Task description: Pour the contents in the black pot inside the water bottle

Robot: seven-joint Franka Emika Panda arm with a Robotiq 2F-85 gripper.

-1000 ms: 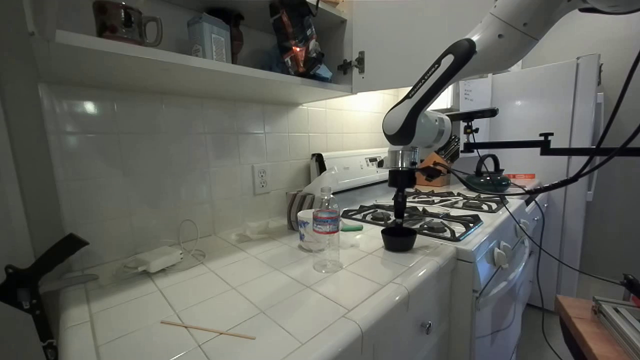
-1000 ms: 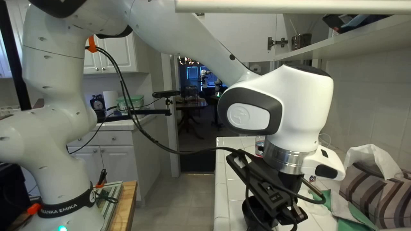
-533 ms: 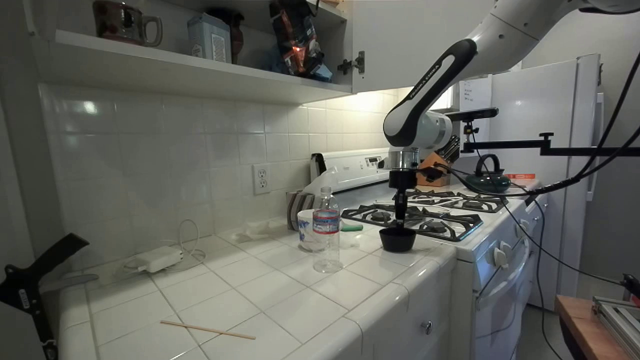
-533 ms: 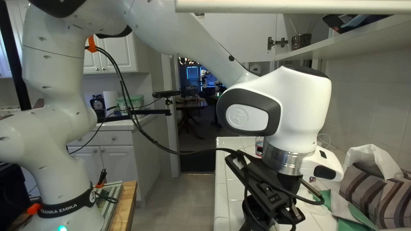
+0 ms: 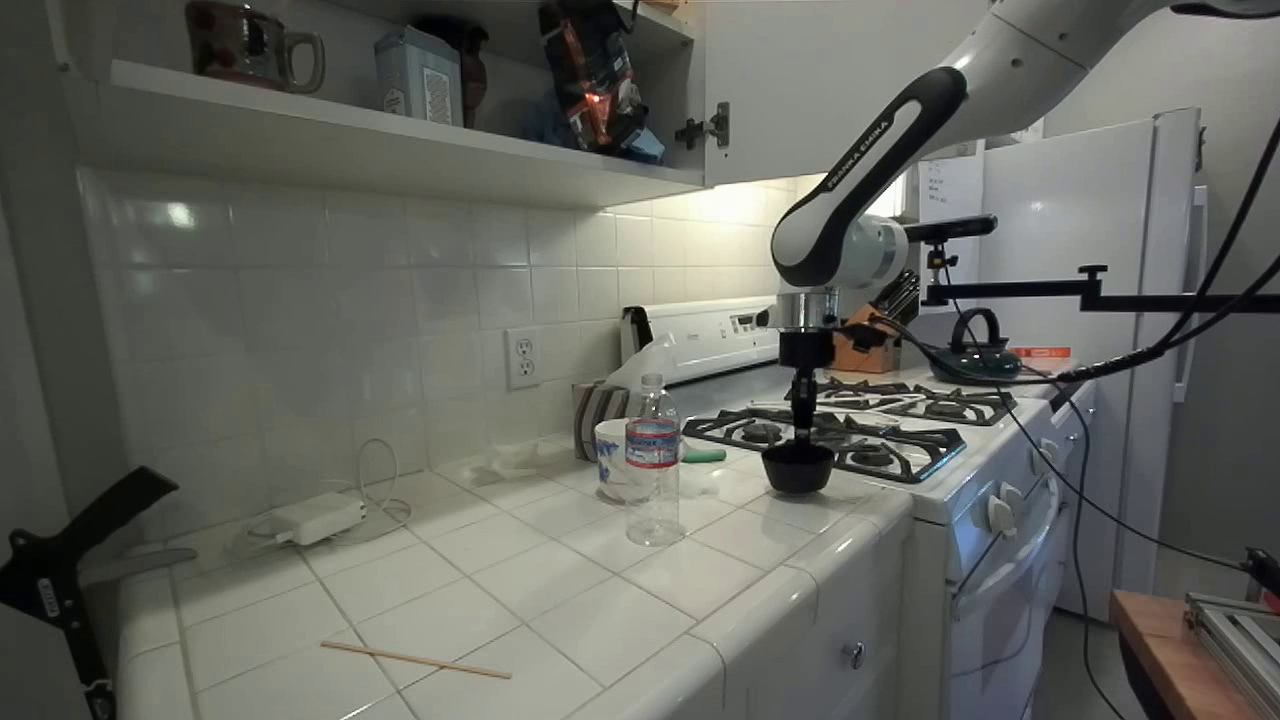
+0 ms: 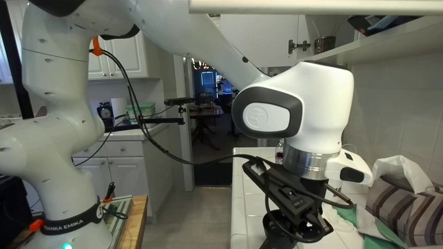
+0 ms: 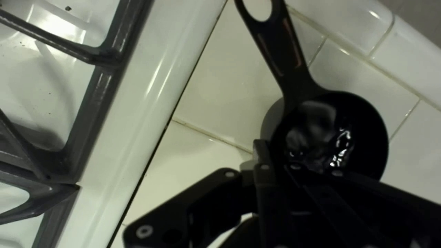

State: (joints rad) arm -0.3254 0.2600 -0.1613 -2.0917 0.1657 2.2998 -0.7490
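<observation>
The small black pot hangs upright from my gripper, seemingly just above the counter near the stove. In the wrist view, my gripper is shut on the rim of the pot; one finger is outside the wall and the inner fingertip is lost in black. Clear liquid glints and ripples inside the pot. Its handle points away from the gripper. The clear water bottle stands upright on the counter, apart from the pot. The bottle is partly hidden behind the arm in an exterior view.
A white and blue cup stands right behind the bottle. The gas stove with raised grates adjoins the pot's place. A striped bag and green cloth lie by the wall. A thin stick lies at the front; a shelf overhangs.
The arm has risen a little, lifting the pot with it. Before that the pot shifted slightly sideways. The gripper has closed on the rim, and the bottle has not moved.
</observation>
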